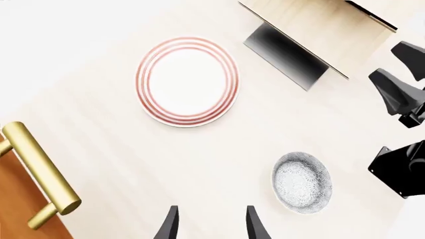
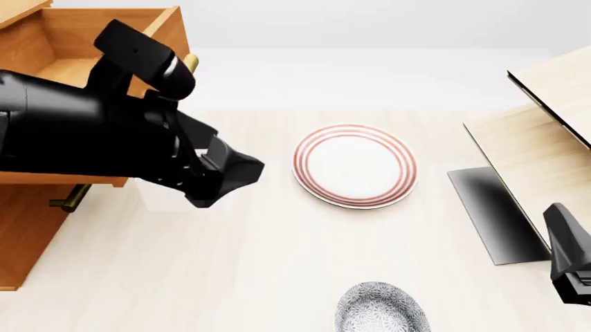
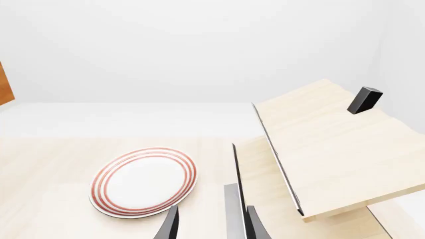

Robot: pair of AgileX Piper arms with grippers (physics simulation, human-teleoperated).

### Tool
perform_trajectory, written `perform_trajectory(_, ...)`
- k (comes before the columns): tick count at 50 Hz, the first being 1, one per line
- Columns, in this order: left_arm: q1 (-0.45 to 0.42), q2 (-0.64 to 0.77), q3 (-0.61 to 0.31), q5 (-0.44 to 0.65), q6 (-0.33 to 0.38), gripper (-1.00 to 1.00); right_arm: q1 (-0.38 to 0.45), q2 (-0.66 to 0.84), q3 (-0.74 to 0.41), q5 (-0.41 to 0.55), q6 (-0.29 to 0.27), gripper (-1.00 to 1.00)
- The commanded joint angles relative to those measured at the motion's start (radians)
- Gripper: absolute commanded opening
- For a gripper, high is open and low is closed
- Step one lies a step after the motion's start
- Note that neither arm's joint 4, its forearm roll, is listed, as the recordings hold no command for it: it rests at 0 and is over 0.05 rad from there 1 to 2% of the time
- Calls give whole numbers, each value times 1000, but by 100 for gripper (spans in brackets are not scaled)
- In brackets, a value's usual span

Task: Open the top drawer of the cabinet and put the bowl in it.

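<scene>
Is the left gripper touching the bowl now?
Apart. The left wrist view shows the left gripper open, with bare table between its fingertips and the bowl.

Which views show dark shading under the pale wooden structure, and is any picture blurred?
Front view: a dark patch lies beneath the pale structure. Left wrist view: the same dark gradient shows below it. Right wrist view: only a thin grey strip shows there. All three renders look sharp, with no glare.

The left gripper (image 1: 211, 224) shows two dark fingers (image 1: 168, 225) held apart with nothing between them, above the pale desk (image 1: 99, 114). On the desk lie the bowl (image 1: 301, 182) and, well apart from it, a white plate with red rings (image 1: 187, 81). A brass handle (image 1: 41, 170) on orange-brown wood sits at one edge, a pale wooden structure (image 1: 319, 25) and black parts of the right arm (image 1: 398, 94) at another.
</scene>
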Motion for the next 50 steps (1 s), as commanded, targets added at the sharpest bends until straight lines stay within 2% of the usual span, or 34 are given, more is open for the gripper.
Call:
perform_trajectory(1,-22,8,19,-18,11,100,0,-1,1,0,0,100)
perform_trajectory(20,-100,141,17,-112,-7,100,0,-1,1,0,0,100)
perform_trajectory(50,-174,246,47,-209,-64,100,0,-1,1,0,0,100)
